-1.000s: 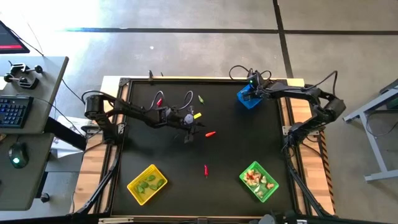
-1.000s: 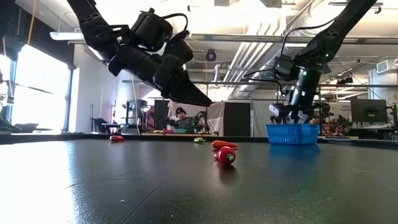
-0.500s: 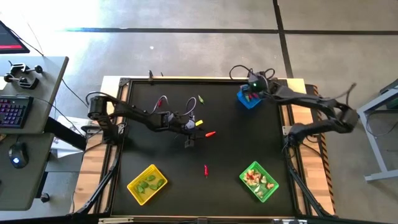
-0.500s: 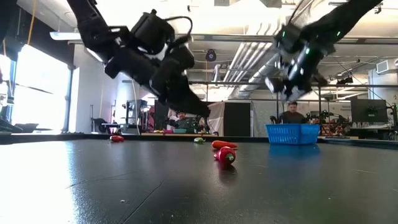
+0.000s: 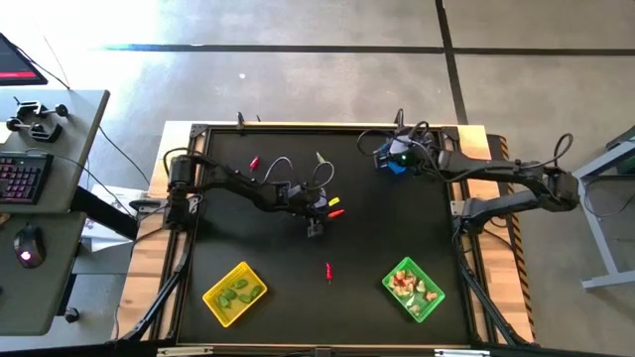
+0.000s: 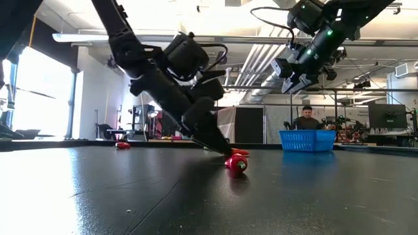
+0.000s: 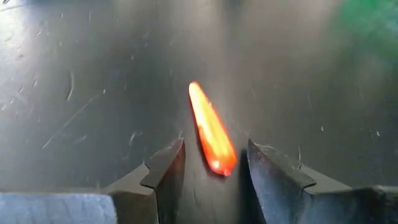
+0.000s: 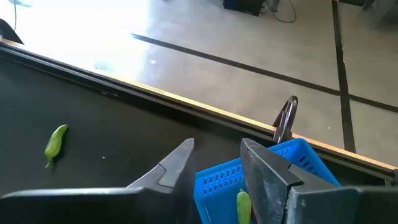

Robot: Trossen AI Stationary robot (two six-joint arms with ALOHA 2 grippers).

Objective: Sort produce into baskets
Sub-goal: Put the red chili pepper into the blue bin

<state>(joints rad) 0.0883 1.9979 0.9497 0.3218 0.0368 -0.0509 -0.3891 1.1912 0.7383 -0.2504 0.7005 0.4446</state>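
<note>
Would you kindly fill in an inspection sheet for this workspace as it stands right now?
Surface: black table, scuffed.
Job's things: yellow basket with green pieces; green basket with pale pieces; blue basket at the far right; red chili mid-table, other red and green pieces scattered.
Clutter: nothing seen.
Grippers: left tool open, low astride the red chili; right tool open, raised beside the blue basket.
Cables: looped along both arms.
Surroundings: person behind the table; desk with keyboard at left.

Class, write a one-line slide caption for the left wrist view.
Open left gripper lowered to the black table, its fingers straddling the near end of a red chili piece.
</note>
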